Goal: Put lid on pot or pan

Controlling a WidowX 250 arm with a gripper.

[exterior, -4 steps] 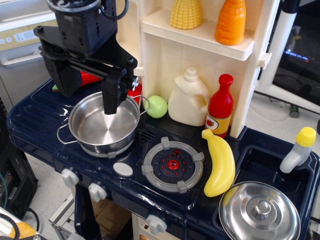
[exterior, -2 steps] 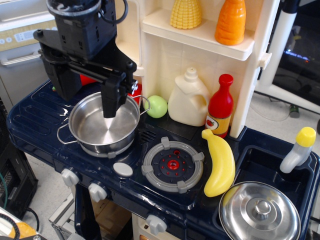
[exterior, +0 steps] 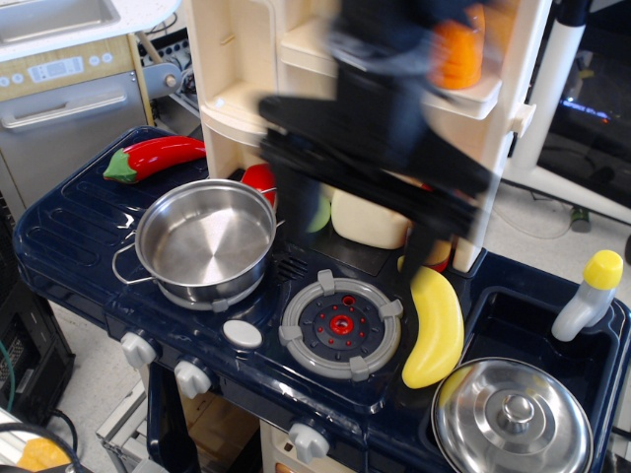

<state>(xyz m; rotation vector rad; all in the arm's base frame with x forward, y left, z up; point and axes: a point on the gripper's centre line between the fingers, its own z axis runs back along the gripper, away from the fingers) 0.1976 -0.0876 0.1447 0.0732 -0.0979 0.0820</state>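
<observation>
The shiny steel pot [exterior: 205, 241] with wire loop handles stands empty on the left burner of the toy stove. The round steel lid [exterior: 511, 419] with its centre knob lies in the sink at the front right. My gripper [exterior: 361, 241] is a blurred black shape above the middle of the stove, between pot and lid and well above both. Its two fingers [exterior: 424, 251] stand wide apart and hold nothing.
A grey burner ring [exterior: 340, 325] and a yellow banana [exterior: 434, 330] lie between pot and lid. A red pepper [exterior: 158, 156] lies at the back left. A yellow-capped bottle [exterior: 590, 296] leans in the sink. The cream shelf unit [exterior: 246, 108] rises behind, with a white jug [exterior: 367, 222] partly hidden.
My gripper has swung quickly to the right, from over the pot to over the middle of the stove. The pot and the lid have not moved.
</observation>
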